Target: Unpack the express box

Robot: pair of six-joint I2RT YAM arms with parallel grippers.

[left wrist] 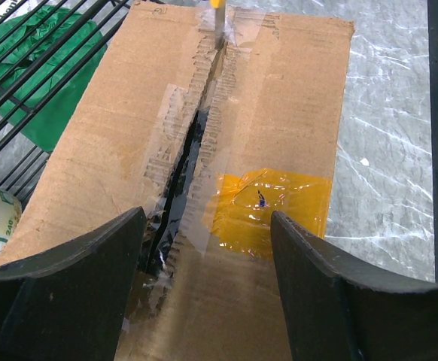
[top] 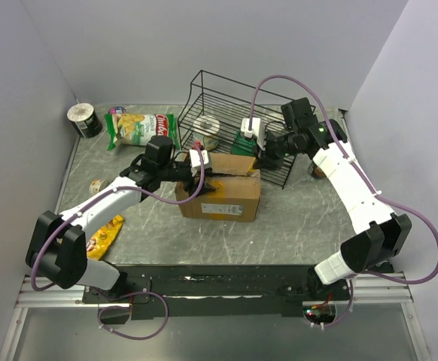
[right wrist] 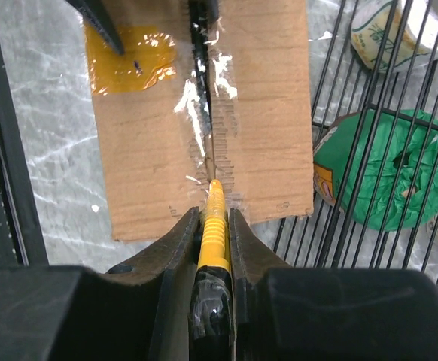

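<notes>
clamped tight between the right gripper's [right wrist: 214, 216] black fingers, nearest the lens, is a yellow-handled cutter [right wrist: 213, 244], its thin blade resting on the centre seam [left wrist: 196, 143] at the end of the express box [top: 219, 197] beside the wire basket [top: 226, 98]. the box sits mid-table, flaps up, one end touching or just short of the basket's front wires. clear tape along the seam looks ragged and slit, with a dark gap showing between the flaps, and an orange tape patch [left wrist: 272, 203] lies on one flap. the left gripper [left wrist: 208, 218] is spread wide over the other end, holding nothing; whether a finger touches the cardboard i cannot tell. the corrugated board should be stiff, probably light, the flaps springy and the tape slick, so the bare flap edge at the gap looks like the place to grip. a green packet [right wrist: 384, 173] lies in the basket, and a snack bag [top: 140, 128] and tape roll [top: 85, 119] lie well apart on the grey table [top: 294, 226].
</notes>
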